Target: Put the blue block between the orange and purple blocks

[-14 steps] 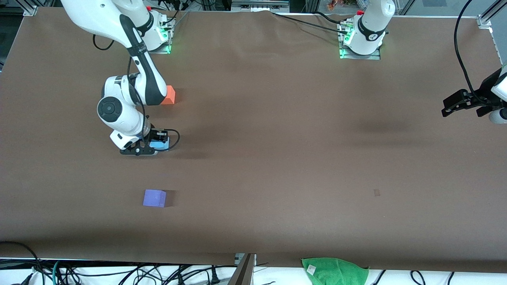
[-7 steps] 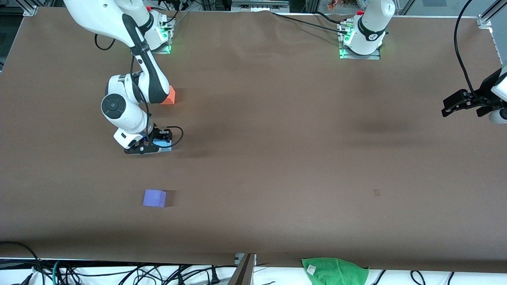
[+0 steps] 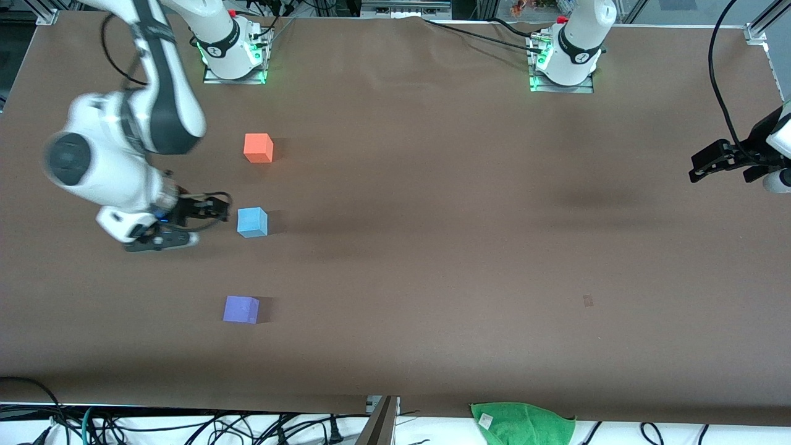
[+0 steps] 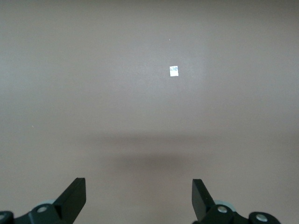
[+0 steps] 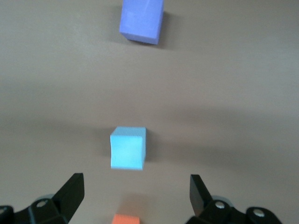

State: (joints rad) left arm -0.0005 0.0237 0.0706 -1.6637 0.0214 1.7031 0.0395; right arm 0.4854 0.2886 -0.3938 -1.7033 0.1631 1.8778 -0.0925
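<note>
I see the blue block (image 3: 252,222) sitting flat on the table (image 3: 432,247), free of any grip. It lies between the orange block (image 3: 258,148) and the purple block (image 3: 241,309): the orange one is farther from the front camera, the purple one nearer, and the three form a rough line toward the right arm's end of the table. The blue block is well apart from both neighbours.

My right claw (image 3: 162,237) is up off the table, just beside the blue block and farther toward the right arm's end of the table. Its fingers are spread wide with nothing between them. In the right wrist view I see both dark fingertips (image 5: 70,193) at the edge of the picture with bare table between them, the blue block (image 5: 128,147) ahead of them, the purple block (image 5: 141,21) farther out, and a corner of the orange block (image 5: 127,219) just showing at the picture's edge.

My left arm waits at its own end of the table. The left claw (image 3: 722,165) hangs over bare table there, fingers spread wide and holding nothing. The left wrist view shows its two fingertips (image 4: 74,198) apart over plain table, with a small pale mark (image 4: 174,71) on the surface.

A green cloth (image 3: 522,423) lies at the table's edge nearest the front camera.
</note>
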